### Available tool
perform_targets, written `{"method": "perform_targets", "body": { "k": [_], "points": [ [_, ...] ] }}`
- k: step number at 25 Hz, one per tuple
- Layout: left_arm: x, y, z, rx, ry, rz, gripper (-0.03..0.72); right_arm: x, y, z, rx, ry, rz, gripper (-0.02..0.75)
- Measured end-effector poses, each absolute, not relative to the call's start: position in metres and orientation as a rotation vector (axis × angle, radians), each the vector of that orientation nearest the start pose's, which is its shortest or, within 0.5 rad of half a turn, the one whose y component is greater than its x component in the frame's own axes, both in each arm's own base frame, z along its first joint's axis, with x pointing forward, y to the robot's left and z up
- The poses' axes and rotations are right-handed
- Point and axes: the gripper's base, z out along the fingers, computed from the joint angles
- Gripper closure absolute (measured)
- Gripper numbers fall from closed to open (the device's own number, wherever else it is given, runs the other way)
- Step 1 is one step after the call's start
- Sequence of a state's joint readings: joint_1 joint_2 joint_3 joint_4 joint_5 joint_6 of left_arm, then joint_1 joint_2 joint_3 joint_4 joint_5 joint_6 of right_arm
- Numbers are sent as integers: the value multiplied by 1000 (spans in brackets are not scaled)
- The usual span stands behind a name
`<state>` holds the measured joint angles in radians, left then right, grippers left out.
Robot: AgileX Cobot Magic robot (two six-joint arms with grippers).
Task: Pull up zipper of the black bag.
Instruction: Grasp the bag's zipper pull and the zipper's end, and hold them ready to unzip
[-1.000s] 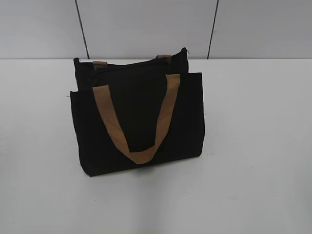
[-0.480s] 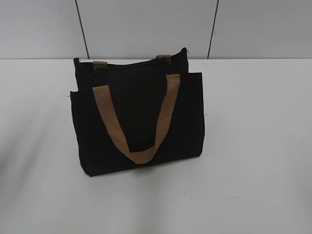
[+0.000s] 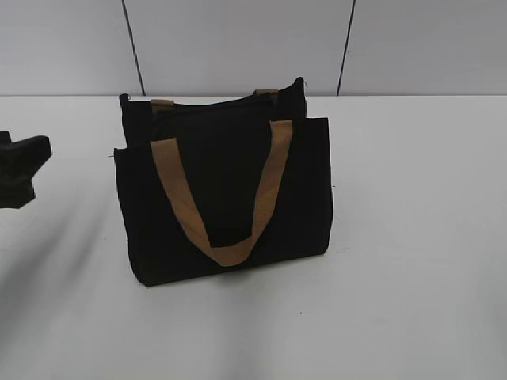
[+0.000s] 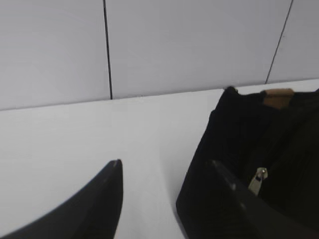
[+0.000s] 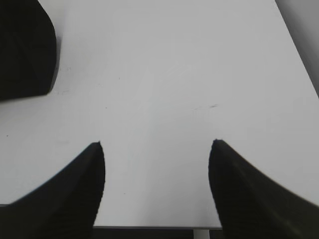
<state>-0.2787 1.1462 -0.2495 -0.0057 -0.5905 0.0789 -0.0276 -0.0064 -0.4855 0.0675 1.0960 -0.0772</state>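
Exterior view: the black bag stands upright at the centre of the white table, its front pocket panel facing the camera and one tan strap handle hanging in a loop down the front. The ends of a second tan handle show along the bag's top edge. My left gripper enters at the left edge of the frame, well apart from the bag and off the table surface; its jaw state cannot be read from this view.

Left wrist view: my left jaws stand apart, with table and the bag's left edge between the two dark fingertips. The bag fills the right side of the frame, its upper corner near the far wall. The zipper shows its small silver slider at lower right, just beside my right-hand fingertip; whether they touch I cannot tell.

Right wrist view: my right gripper hangs over bare table with its jaws apart and nothing between them. A dark corner of the bag sits in the upper left of the frame, well apart from the fingertips.
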Motion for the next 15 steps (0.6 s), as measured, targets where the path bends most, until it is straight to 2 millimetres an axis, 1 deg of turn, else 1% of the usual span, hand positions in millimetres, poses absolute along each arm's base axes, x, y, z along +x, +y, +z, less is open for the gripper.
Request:
{"method": "perform_targets", "body": {
  "k": [5,15],
  "points": [
    [201,-59,186,277,1855,-202,288,-6,6,271,-56,2085,18,231],
    [209,-76,145,440,1953,-307,328,-6,6,271,-56,2085,18,231]
  ]
}}
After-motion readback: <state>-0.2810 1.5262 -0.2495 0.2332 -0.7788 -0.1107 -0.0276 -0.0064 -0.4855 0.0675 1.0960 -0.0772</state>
